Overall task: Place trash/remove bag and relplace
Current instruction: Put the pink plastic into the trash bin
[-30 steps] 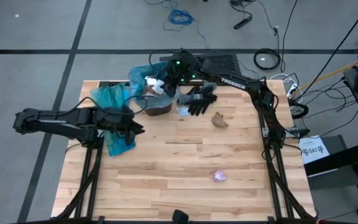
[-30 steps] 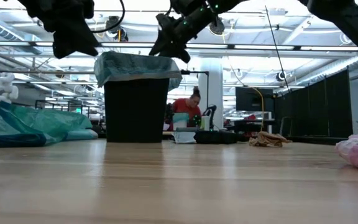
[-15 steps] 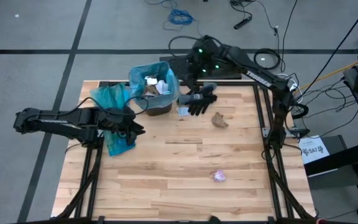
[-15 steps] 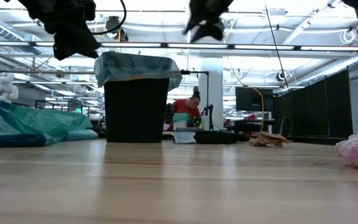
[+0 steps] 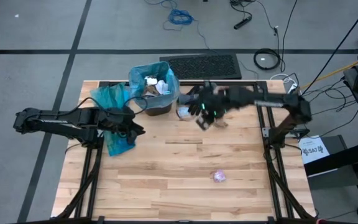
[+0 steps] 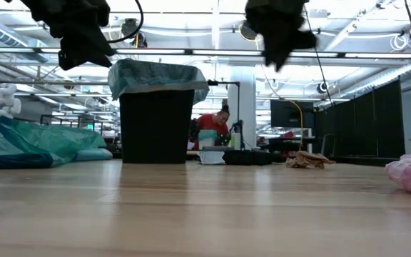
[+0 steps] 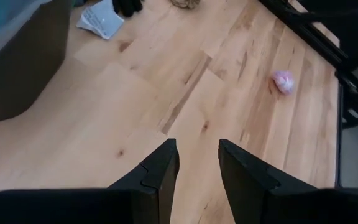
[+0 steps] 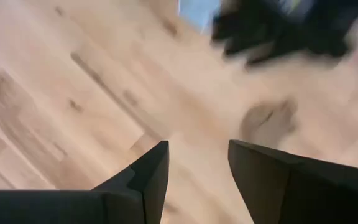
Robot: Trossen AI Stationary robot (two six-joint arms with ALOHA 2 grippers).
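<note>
**Right pincer above the brown scrap**

My right pincer point(image 5: 202, 119) hangs in the air over the bench point(image 5: 185, 162), near the black gloves point(image 8: 272, 31). Its fingers point(image 8: 143, 177) are apart and hold nothing. In its wrist view I see a brown scrap point(image 8: 267, 123) on the wood just past the fingers, with the gloves beyond it.

My left pincer point(image 5: 132, 129) waits on the other side, over a green bag point(image 5: 118, 142) that lies crumpled on the bench. Its fingers point(image 7: 160, 171) are apart too, and empty.

The bin point(image 5: 153, 88) stands at the back of the bench with a blue bag in it. White paper point(image 5: 157, 84) sits inside. A small white scrap point(image 7: 102, 17) lies just beside the bin. A pink wrapper point(image 5: 219, 177) lies alone near the front, well apart from the rest.

A person point(image 6: 211, 127) in red sits far back in the room.
</note>
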